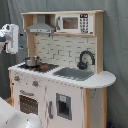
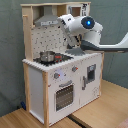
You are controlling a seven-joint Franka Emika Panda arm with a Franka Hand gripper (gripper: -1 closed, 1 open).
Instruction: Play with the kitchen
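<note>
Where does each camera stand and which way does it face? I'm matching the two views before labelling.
First exterior view: off the kitchen front, toward its sink end, facing it; the arm's wrist shows at the first exterior view's left edge.
Second exterior view: off the hob-end corner; the arm crosses the counter.
Both exterior views share the pot.

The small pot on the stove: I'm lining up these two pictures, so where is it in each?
First exterior view: the pot sits left of centre, on the stove.
Second exterior view: the pot sits left of centre, below the grey hood.
Shared landmark: the grey hood above it.
</note>
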